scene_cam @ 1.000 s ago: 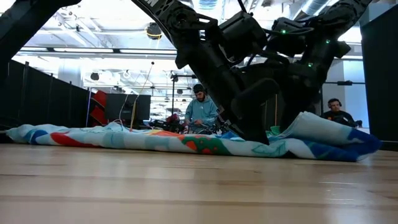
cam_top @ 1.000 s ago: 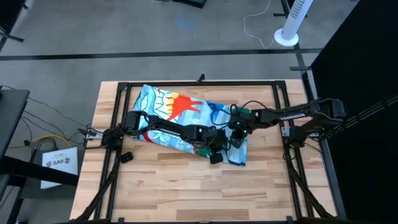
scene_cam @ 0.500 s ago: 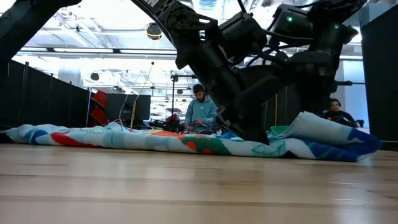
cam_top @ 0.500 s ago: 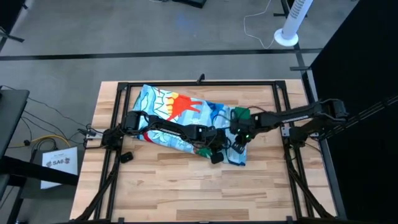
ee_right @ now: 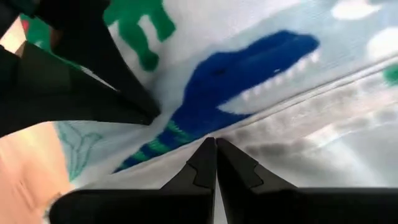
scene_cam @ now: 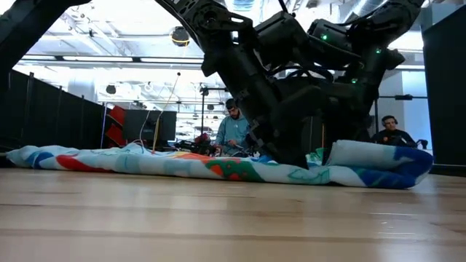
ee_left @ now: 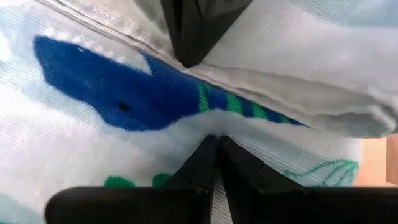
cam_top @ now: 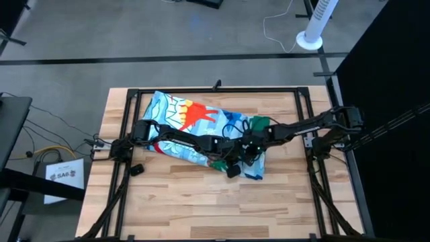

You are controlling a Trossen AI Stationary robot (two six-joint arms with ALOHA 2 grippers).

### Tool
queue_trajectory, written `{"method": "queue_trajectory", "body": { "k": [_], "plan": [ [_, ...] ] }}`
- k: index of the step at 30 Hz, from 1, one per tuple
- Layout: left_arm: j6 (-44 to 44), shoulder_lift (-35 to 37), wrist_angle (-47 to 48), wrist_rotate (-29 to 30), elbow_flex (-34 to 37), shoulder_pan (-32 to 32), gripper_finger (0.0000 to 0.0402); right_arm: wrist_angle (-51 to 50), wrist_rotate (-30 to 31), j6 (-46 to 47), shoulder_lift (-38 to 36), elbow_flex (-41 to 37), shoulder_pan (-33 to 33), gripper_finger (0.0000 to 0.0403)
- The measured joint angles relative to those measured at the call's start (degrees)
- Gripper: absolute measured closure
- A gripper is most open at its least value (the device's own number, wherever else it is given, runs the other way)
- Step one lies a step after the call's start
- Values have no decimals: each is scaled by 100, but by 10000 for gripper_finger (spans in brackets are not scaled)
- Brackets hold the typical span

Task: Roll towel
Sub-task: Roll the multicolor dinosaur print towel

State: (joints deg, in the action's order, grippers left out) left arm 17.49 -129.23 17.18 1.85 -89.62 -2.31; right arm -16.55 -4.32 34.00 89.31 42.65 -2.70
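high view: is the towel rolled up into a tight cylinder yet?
No. The towel lies spread across the table, with only its right end bunched where the left tool and right tool meet.

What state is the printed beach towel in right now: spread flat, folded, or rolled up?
Mostly spread, not rolled: the soft light-blue printed towel lies stretched across the wooden table, with only its right end folded over into a thick layer.

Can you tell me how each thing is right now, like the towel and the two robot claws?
towel: spread flat at the left, its right end folded over into a thick fold, not rolled yet.
left gripper: fingers shut, tips down on the towel at the fold.
right gripper: fingers shut, tips down on the towel near the left one.
table: wooden, bare at the front.
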Motion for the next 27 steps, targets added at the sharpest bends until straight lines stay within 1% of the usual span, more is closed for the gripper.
{"method": "queue_trajectory", "body": {
  "k": [3, 8, 11, 13, 15, 19, 23, 25, 27],
  "plan": [
    [-89, 23, -67, -20, -27, 2, 389, -113, 33, -177, -384, 36, -80, 403],
    [-342, 14, 63, 4, -238, 13, 389, -1017, 237, -337, -1398, 22, -350, 403],
    [-407, 7, 60, 20, -269, 16, 389, -1658, 566, -325, -2062, 33, -807, 403],
    [-419, 7, 58, 61, -271, 15, 389, -2152, 809, -274, -2287, 35, -1198, 403],
    [-457, 57, 90, 59, -273, 29, 389, -2468, 876, -255, -2327, 31, -1620, 403],
    [-642, 328, 224, 146, -264, 140, 389, -2562, 863, -265, -2121, 30, -2263, 403],
    [-903, 704, -15, 469, -288, 355, 389, -2187, 813, -433, -1632, 26, -2678, 403],
    [-1002, 706, -287, 493, -289, 489, 389, -1952, 815, -533, -1376, 22, -2846, 403],
    [-1043, 550, -661, 482, -286, 614, 389, -1674, 809, -538, -1196, 22, -2953, 403]
  ]
}}
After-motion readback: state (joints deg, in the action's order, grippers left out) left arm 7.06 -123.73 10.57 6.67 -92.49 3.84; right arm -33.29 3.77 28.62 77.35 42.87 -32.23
